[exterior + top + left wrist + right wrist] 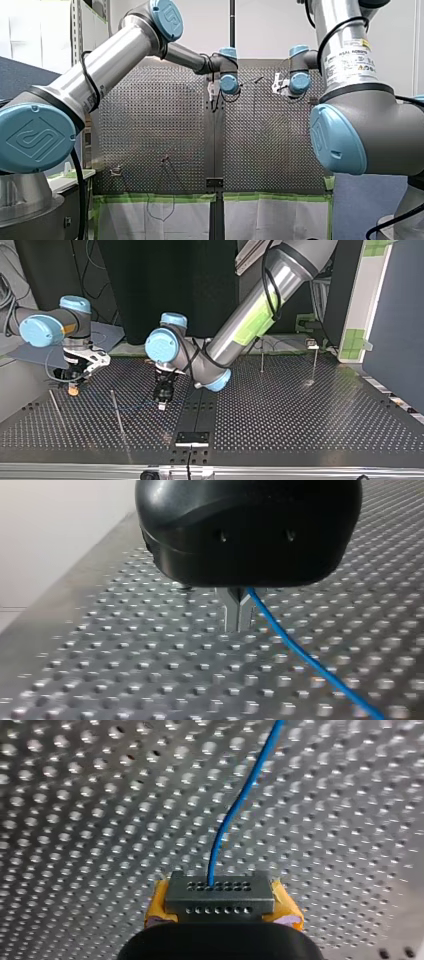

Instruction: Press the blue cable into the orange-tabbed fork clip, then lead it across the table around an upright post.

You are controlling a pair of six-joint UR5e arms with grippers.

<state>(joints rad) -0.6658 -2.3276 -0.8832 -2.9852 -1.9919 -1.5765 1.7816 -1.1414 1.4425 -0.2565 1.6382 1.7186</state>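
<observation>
Pinching the blue cable (300,653) with my left end effector (238,626), metal fingers (232,615) pressed together just below the black housing (250,530), tips close over the perforated worktop (150,680). Seen clearly only in the left wrist view, with the cable leaving beside the fingers and slanting away toward the surface.

Gripping the same cable farther along with my right end effector (220,896), yellow pads (159,909) drawn in at either side of a dark perforated block (220,907). Shown only in the right wrist view, where the cable curves off ahead over the holes.

Laying out the rest only in the top view: both end effectors low in that view's left half and well apart, with a faint blue line strung between them. Standing between them, a thin upright post (118,414) crossing that line; touching or not, cannot tell. Standing well apart at the view's right, two more posts (262,356).
</observation>
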